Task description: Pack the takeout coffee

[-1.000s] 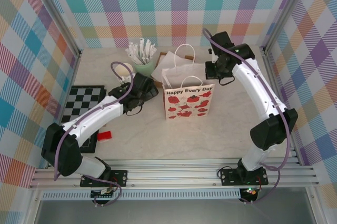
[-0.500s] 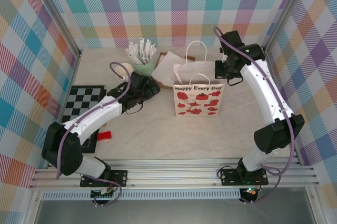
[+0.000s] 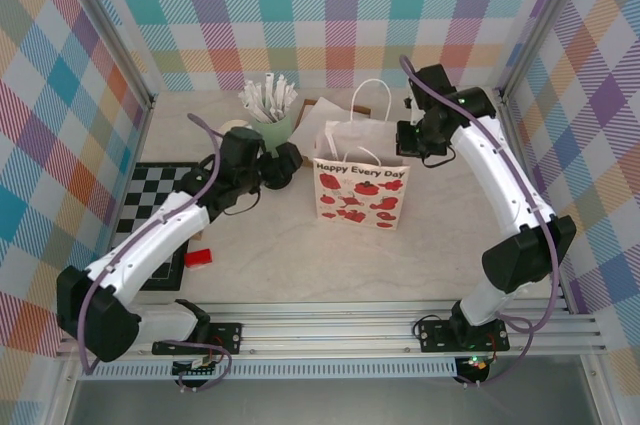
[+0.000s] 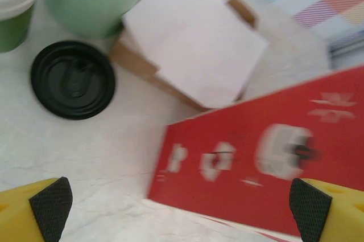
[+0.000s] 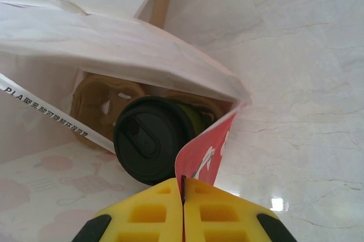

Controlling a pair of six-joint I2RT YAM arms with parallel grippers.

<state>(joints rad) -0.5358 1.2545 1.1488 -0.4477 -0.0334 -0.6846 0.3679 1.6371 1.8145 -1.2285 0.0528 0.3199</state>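
Top view: my right arm arches over to the paper bag, right pincer at its rim; my left arm lies low, left pincer spread wide, empty. Left wrist: a loose lid near the bag. Right wrist: fingers pinched shut on the bag's rim; the coffee sits inside, likely light, crushable; grip its wall below the lid.

The bag gapes open above the takeout coffee (wrapped straw crosses).
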